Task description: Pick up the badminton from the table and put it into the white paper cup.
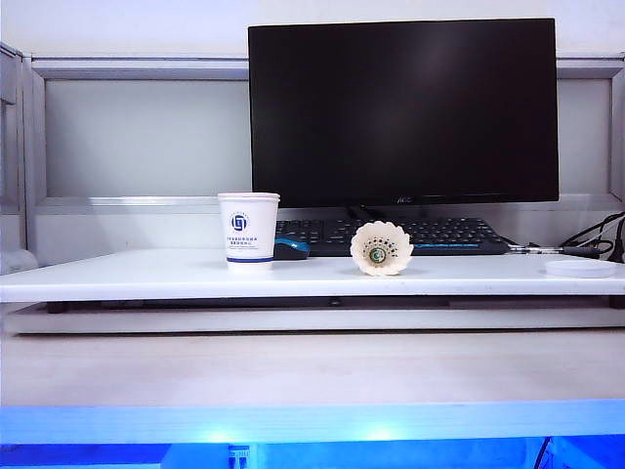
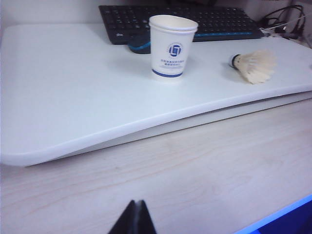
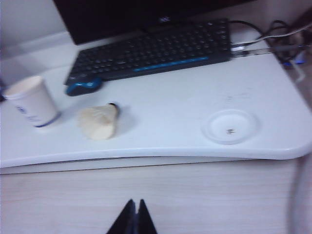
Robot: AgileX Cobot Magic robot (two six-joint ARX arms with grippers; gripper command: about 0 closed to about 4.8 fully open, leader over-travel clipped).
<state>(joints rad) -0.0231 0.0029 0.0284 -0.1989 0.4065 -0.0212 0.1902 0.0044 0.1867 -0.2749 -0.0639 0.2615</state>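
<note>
On table (image 1: 146, 278): one badminton (image 1: 381, 248), one white paper cup (image 1: 248, 231).

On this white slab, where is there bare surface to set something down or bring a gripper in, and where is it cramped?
The table is bare left of the white paper cup, along its front edge, and between the badminton and the flat white disc. The back is crowded: keyboard, mouse, cables. Left gripper and right gripper sit shut, short of the slab.
</note>
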